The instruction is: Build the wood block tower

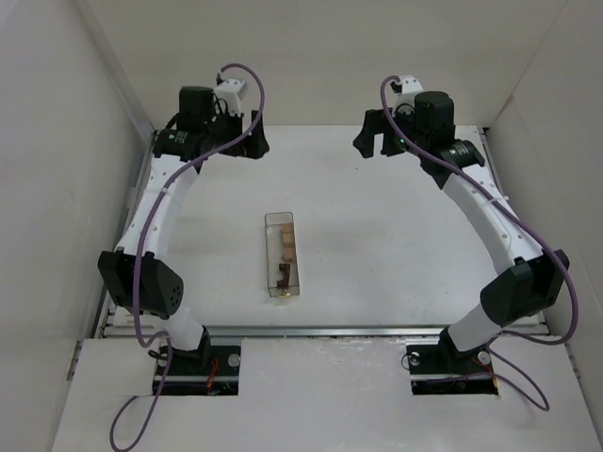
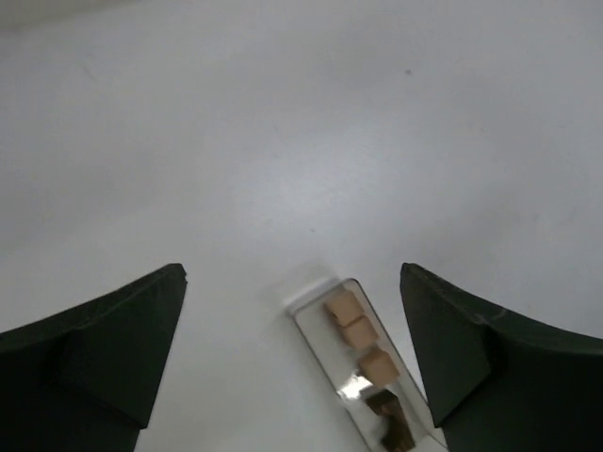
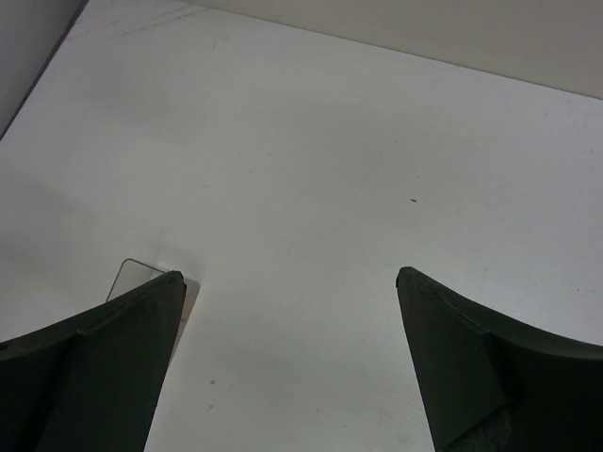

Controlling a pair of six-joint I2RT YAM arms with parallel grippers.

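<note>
A long clear plastic box lies at the table's centre. Inside it lie the small wooden blocks: light tan cubes at the far end and a dark brown piece at the near end. In the left wrist view the box shows between my fingers, with three tan cubes and the dark piece. My left gripper is open and empty, high at the far left. My right gripper is open and empty, high at the far right. The right wrist view shows only a corner of the box.
White walls enclose the table on the left, back and right. The arm bases sit at the near edge.
</note>
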